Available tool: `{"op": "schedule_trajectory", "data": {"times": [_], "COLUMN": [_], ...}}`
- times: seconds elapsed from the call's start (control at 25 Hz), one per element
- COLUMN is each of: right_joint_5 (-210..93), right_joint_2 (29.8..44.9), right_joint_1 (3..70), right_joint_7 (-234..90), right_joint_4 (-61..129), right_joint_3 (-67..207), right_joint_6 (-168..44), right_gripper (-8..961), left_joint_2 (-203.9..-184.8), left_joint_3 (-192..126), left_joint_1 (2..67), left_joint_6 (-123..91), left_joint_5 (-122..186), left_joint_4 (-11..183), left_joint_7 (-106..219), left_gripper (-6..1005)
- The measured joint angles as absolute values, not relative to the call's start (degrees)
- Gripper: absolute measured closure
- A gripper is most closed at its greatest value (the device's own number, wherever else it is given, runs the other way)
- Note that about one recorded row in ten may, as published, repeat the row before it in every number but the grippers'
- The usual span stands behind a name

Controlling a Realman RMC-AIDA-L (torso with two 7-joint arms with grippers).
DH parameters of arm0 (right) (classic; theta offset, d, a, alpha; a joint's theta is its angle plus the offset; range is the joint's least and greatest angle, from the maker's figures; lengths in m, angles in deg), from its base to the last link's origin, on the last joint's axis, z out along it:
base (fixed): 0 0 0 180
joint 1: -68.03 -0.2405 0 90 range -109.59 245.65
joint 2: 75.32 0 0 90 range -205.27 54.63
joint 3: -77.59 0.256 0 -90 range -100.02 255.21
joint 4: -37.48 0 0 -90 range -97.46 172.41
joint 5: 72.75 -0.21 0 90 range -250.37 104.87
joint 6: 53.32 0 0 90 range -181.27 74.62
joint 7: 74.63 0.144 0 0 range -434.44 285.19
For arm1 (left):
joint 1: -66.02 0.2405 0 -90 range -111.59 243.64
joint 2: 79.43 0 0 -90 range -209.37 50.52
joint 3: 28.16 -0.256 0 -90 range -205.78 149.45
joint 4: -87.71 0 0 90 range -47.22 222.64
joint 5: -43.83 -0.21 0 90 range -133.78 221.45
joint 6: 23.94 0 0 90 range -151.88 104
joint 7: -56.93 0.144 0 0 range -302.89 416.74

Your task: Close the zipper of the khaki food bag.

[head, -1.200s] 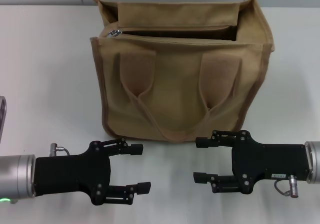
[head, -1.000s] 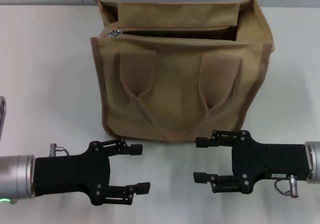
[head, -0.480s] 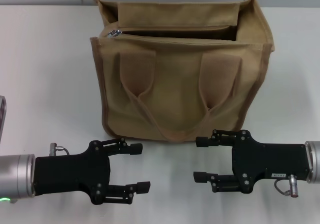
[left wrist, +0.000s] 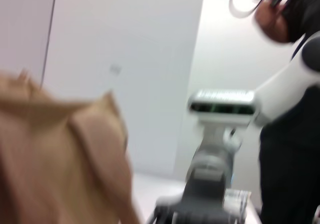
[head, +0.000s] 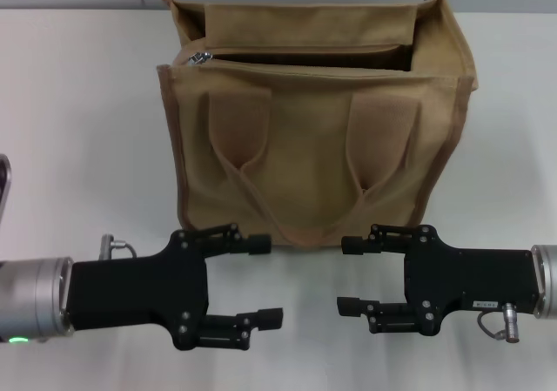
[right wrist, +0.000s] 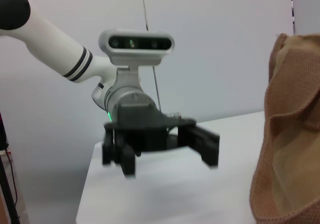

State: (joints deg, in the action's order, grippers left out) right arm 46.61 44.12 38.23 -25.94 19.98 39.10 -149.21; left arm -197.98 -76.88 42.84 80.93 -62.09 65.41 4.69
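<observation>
Near the front edge of the white surface (head: pixel 87 130), our left gripper (head: pixel 261 282) and right gripper (head: pixel 346 275) face each other, both spread and empty, staged for the reach. Just beyond stands the khaki food bag (head: pixel 313 147), its zipper (head: pixel 305 58) open, slider (head: pixel 202 57) far left; nothing blocks it.

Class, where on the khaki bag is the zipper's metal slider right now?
In the head view, the slider sits at the left end of the open zipper, atop the khaki food bag, far behind both grippers.
</observation>
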Motion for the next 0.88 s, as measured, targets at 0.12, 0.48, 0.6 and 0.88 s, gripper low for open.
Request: {"op": "schedule_trajectory", "data": {"times": [0.12,0.48,0.6,0.88], "right_joint_5": [46.6,46.6,46.6,46.5], "right_joint_2": [44.12,44.12,44.12,44.12], "right_joint_1": [38.3,38.4,38.5,38.8], "right_joint_7": [-25.9,-25.9,-25.9,-25.9], "right_joint_4": [20.0,20.0,20.0,20.0], "right_joint_3": [39.2,39.2,39.3,39.3], "right_joint_6": [-149.2,-148.6,-148.6,-148.6], "right_gripper": [228,228,228,227], "left_joint_2": [-198.05,-198.06,-198.04,-196.34], "left_joint_3": [-76.1,-75.9,-74.8,-70.0], "left_joint_1": [42.3,43.6,44.7,47.0], "left_joint_6": [85.1,89.6,88.0,71.5], "left_joint_5": [-58.0,-30.1,-24.0,-22.7], "left_joint_4": [66.3,68.9,69.1,68.5], "left_joint_7": [6.3,7.5,7.4,8.8], "left_gripper": [166,166,166,167]}}
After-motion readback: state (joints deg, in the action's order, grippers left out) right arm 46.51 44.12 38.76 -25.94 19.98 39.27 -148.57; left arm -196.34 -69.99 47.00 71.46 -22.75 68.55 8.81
